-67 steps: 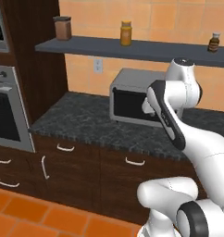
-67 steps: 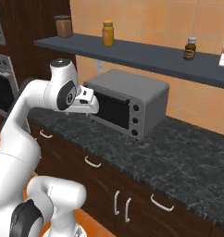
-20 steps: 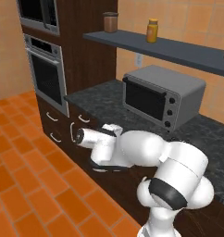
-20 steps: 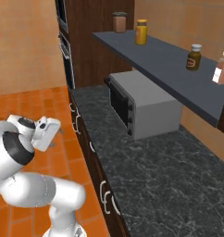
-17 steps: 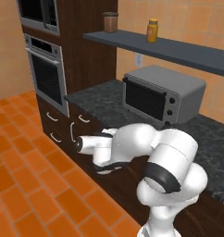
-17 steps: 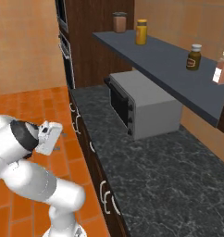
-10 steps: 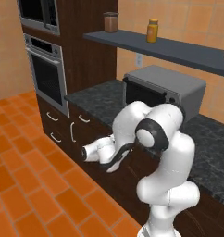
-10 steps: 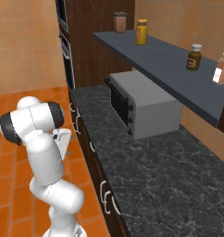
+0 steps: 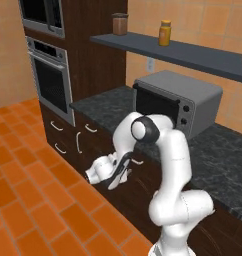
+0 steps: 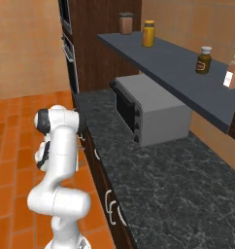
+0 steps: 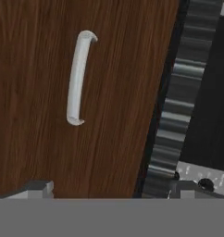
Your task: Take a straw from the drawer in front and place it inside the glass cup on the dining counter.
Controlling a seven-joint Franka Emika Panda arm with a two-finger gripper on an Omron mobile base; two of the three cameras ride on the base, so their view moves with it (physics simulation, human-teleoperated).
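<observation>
Pincer (image 9: 95, 174) sits low before the dark cabinet fronts; whether its jaws are open cannot be told, and it holds nothing visible. The drawer (image 11: 109, 92) is closed, its white handle (image 11: 78, 78) ahead and untouched; straw presumably inside, unseen. Risk: an off-centre approach could glance off the curved bar. The surface edge (image 11: 178, 92) overhangs alongside; open floor (image 9: 38, 200) lies behind for pulling.

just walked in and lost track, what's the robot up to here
The white arm has folded down low in front of the dark cabinets under the black stone worktop. In the hand view it faces the closed drawer, whose curved white handle is ahead and not yet touched. Its gripper hangs near the drawer fronts; whether the jaws are open can't be told. A toaster oven sits on the worktop above.
</observation>
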